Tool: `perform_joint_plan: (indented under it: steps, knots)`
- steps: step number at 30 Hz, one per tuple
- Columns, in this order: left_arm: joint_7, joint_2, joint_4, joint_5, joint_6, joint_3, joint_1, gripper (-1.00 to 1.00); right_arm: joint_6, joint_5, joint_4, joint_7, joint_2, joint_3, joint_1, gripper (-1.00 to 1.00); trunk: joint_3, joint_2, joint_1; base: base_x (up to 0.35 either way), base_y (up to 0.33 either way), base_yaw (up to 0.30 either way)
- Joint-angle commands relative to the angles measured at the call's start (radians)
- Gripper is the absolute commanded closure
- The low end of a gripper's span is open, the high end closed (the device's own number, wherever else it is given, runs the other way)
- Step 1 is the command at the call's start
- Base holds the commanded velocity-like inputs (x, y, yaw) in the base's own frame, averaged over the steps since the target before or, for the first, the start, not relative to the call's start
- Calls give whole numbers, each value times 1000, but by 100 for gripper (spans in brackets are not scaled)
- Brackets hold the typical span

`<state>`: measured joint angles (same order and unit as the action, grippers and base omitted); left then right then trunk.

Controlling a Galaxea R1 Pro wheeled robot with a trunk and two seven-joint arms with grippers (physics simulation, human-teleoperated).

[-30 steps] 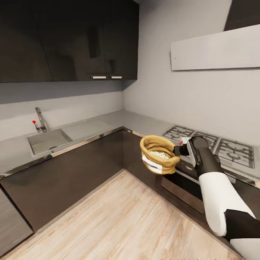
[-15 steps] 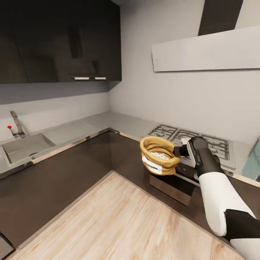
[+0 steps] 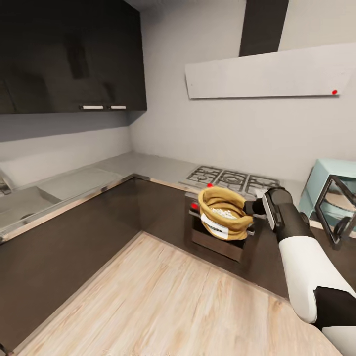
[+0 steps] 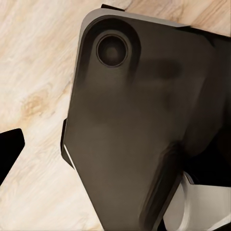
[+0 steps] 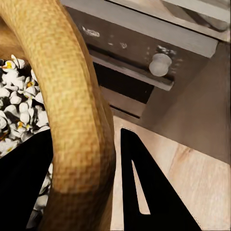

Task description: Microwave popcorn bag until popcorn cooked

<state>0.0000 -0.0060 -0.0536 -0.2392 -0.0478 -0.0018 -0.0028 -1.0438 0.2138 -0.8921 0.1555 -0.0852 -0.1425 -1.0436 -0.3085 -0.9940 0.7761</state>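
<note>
The tan popcorn bag [image 3: 225, 213] hangs in the air in front of the oven, held by its rolled rim, with its white label facing the floor side. White popcorn [image 3: 221, 212] fills it. My right gripper [image 3: 249, 207] is shut on the bag's rim [image 5: 77, 120], one black finger [image 5: 144, 192] outside and one inside beside the popcorn [image 5: 14, 101]. The mint-blue microwave [image 3: 324, 183] stands on the grey countertop [image 3: 148, 165] at the right edge, its steel-framed door swung open. One black finger of my left gripper [image 4: 10, 149] shows far to the side over the wood floor.
A steel gas hob [image 3: 232, 179] sits in the worktop behind the bag, with the built-in oven [image 3: 217, 240] and its knob [image 5: 160, 64] below. The flat white hood [image 3: 262, 74] hangs above. Dark cabinets line the corner; a dark part of my own body [image 4: 139, 120] looms near the left wrist.
The whole view has swung right: the sink slid to the left edge and the microwave came in at the right. The bag stays in my right gripper.
</note>
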Motion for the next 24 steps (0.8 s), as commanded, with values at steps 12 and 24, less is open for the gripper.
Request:
perform_joint_plan:
  steps: [12, 24]
  knots:
    - [0, 0, 0, -7, -3, 6, 0, -100, -3, 10, -1, 10, -2, -3, 27, 100, -1, -1, 0, -249, 237, -290]
    - [0, 0, 0, -9, -2, 8, 0, -100, -3, 11, 49, 10, -65, -15, 57, 100, -1, -1, 0, -249, 237, -290]
